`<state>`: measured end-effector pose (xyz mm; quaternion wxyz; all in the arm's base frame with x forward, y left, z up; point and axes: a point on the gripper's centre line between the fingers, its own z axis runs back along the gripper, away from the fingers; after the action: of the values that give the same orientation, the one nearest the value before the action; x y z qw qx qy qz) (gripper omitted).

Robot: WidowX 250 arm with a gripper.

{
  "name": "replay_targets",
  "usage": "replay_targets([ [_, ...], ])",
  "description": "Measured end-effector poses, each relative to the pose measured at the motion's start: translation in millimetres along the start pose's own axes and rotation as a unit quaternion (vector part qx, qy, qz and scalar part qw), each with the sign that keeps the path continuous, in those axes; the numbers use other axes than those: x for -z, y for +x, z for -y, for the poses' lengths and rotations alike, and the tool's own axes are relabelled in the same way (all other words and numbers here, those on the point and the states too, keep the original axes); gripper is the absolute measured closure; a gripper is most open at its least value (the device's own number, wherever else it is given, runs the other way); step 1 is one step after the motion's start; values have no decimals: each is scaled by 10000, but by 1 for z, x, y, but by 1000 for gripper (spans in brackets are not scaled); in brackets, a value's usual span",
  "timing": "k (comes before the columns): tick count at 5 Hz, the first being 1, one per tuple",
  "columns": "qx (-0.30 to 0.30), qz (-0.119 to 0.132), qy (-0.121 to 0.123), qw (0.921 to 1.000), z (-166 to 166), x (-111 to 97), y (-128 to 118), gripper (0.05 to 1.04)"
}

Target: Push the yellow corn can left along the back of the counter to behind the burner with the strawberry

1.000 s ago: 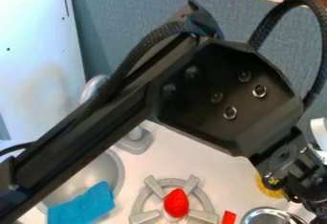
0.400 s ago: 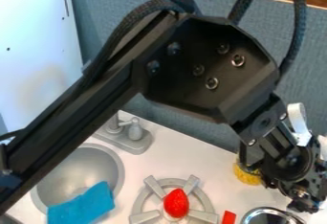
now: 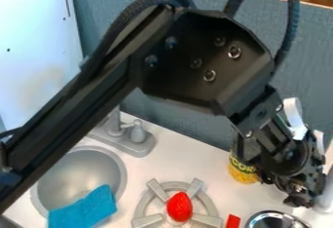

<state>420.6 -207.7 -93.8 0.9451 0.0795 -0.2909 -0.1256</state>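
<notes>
White counter (image 3: 189, 159): burner (image 3: 157, 190), can (image 3: 242, 174), metal vessel (image 3: 273, 221)

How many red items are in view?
2: a strawberry on the burner, and a small red piece beside it at the bottom edge. The robot arm may hide others.

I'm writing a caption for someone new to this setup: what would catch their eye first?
Probably the big black arm, slanting across the view, its gripper at the lower right beside a yellow can. Next, the bright red strawberry on the gray burner, low in the middle, and the blue cloth over the sink's edge, lower left.
</notes>
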Motion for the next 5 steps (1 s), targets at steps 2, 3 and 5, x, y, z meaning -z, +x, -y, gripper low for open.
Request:
replay_targets([
  [2, -288, -109, 160, 9994, -21, 6, 0, 84],
  [3, -400, -194, 299, 9986, -36, 11, -4, 83],
  [5, -816, -423, 518, 9944, -84, 13, -25, 83],
])
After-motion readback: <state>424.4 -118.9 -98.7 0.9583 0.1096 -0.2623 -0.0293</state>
